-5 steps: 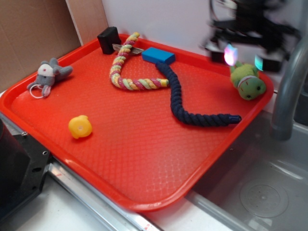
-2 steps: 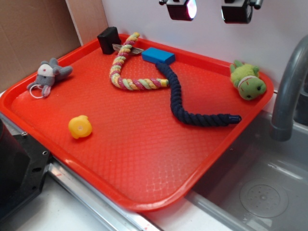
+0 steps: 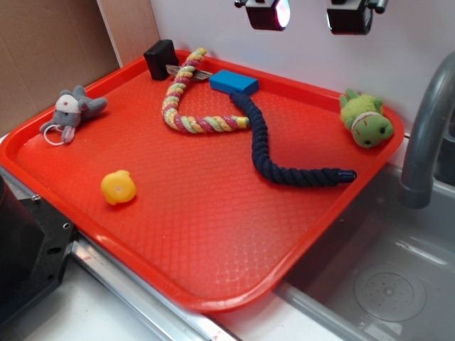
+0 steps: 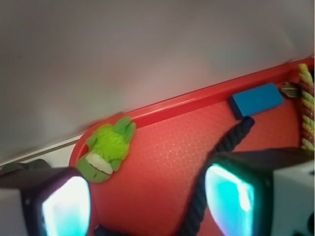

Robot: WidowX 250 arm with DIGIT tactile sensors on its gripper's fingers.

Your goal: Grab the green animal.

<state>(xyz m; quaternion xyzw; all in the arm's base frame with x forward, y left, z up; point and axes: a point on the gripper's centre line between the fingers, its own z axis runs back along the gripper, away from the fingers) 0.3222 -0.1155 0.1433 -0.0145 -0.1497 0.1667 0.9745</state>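
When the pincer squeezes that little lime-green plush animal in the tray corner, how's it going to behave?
The fuzzy lime-green plush animal looks soft, so it will probably squash under the pads and give a forgiving grip. It seems small and stuffed, so it is likely light. It lies close to the red plastic tray's raised rim, so a push may wedge it there rather than roll it.

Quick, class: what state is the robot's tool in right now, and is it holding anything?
Tool: open, holding nothing, raised above the tray; the green animal lies untouched.
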